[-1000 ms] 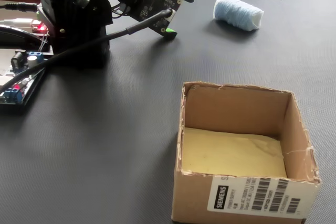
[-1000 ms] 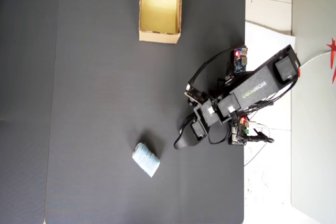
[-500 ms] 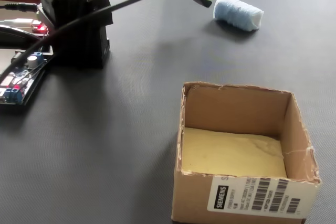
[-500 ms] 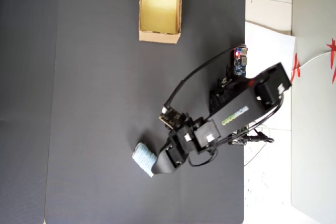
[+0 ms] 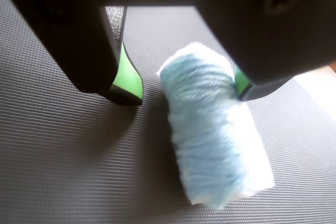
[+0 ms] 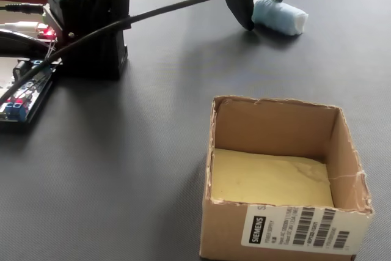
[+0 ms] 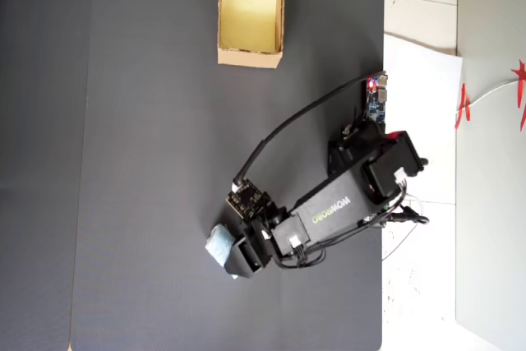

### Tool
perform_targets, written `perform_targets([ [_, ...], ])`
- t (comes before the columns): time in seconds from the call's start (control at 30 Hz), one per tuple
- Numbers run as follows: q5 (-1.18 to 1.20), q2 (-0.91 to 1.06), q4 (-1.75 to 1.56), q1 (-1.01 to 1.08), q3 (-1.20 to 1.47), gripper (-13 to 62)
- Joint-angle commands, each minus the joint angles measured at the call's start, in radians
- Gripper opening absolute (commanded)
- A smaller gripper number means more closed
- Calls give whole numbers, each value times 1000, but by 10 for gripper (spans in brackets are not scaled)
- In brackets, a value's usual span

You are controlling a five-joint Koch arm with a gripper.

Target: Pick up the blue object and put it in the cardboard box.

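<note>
Fingers (image 5: 186, 95) spread open astride the blue object (image 5: 212, 129) — bare mat (image 5: 58, 161) all around.

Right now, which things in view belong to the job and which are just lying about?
Job:
- blue object, on the mat between the open jaws
- cardboard box, empty
- gripper

Lying about:
- circuit boards beside the arm's base
- black cable
- white sheet off the mat's edge
</note>
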Motion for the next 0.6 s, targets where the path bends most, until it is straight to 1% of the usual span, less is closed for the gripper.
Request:
perform_targets([
  [0.0, 11, -2, -5, 0, -52, 331],
  [0.13, -11, -61, -11, 0, -57, 326],
  [0.23, -14, -83, -20, -3, -60, 285],
  [0.27, -15, -89, -28, -5, -60, 258],
  [0.33, -23, -94, -60, -5, -54, 183],
  [0.4, -49, -92, -115, -3, -43, 67],
  [0.43, -61, -92, -146, -3, -38, 20],
  [0.53, -71, -98, -216, -9, -15, -40],
  [0.57, -72, -98, -218, -11, -14, -40],
])
